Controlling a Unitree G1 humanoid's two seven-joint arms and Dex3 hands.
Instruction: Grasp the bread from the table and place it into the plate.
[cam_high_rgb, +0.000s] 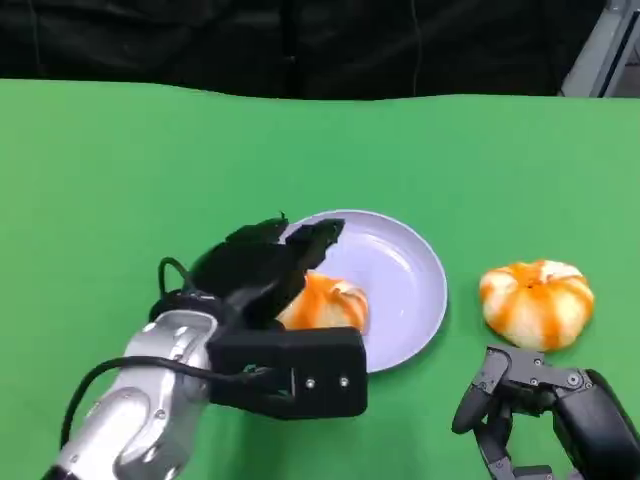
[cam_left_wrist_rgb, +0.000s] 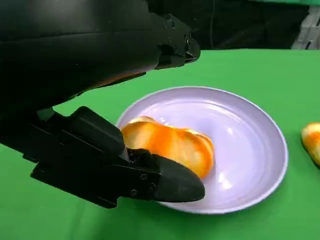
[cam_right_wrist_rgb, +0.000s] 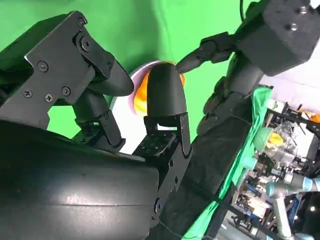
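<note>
Bracketing the bread from two sides, my left hand's fingers sit with one below its near edge and the upper ones arched over it, apart rather than clamped; from the left wrist view I cannot tell whether any pad is touching the crust. The bread itself lies on the near-left part of the plate, resting on the plate's floor, its long axis running roughly across the plate from my side toward the right. My left hand is right over it, so the move that matters, I judge, is drawing those fingers back and up without dragging the bread off the rim.

Further out on the tabletop, a second bread sits on the green cloth well right of the plate. My right hand hovers just to the near side of it, fingers loosely apart, holding nothing, and is clearly the nearer one to it.
</note>
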